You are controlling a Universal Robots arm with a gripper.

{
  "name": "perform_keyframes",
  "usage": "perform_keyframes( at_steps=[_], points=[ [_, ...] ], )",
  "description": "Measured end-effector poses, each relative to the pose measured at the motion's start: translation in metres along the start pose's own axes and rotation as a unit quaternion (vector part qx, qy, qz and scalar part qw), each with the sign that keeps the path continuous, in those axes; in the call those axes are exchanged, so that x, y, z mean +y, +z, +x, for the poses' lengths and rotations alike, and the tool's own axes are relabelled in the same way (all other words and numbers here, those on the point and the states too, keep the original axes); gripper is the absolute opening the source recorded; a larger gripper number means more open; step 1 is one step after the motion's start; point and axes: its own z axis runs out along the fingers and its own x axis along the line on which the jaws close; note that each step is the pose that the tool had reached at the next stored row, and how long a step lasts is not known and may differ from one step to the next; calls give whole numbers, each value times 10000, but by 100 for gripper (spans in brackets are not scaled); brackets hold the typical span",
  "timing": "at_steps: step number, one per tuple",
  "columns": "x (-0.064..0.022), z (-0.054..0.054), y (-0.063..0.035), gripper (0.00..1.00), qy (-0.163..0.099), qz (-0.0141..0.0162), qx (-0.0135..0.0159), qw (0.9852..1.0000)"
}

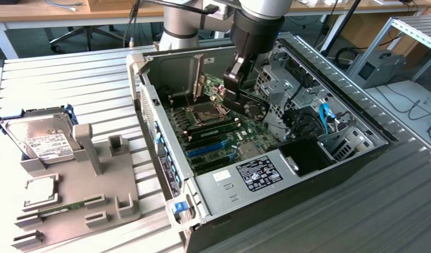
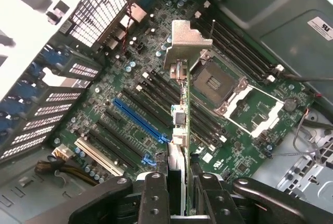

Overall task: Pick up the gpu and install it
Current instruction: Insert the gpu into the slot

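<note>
The gpu (image 1: pixel 209 88) hangs on edge inside the open computer case (image 1: pixel 148 113), above the green motherboard (image 1: pixel 222 139). Its silver bracket (image 1: pixel 199 76) points toward the case's rear wall. My gripper (image 1: pixel 233 97) is shut on the card's middle. In the wrist view the gpu (image 2: pixel 180 115) appears edge-on, its bracket (image 2: pixel 184 39) farthest from me, with my gripper (image 2: pixel 179 195) clamped on it between black fingers (image 2: pixel 155 198). The card hovers over the black expansion slots, between the blue slot (image 2: pixel 138 120) and the CPU socket (image 2: pixel 213 81). It is not touching the board.
A silver hard drive (image 1: pixel 42 137) stands at the exterior view's left, beside a grey fixture (image 1: pixel 82 184) that holds a green memory stick (image 1: pixel 64 208). Drive cages and cables crowd the case's right side, and a labelled power supply lies along its near side. The case rests on a slatted metal table (image 1: pixel 60 79).
</note>
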Motion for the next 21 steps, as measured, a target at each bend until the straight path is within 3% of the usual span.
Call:
perform_keyframes(
  at_steps=[21],
  points=[
    [0, 0, 0, 26, -592, -12, 19, 9982]
  ],
)
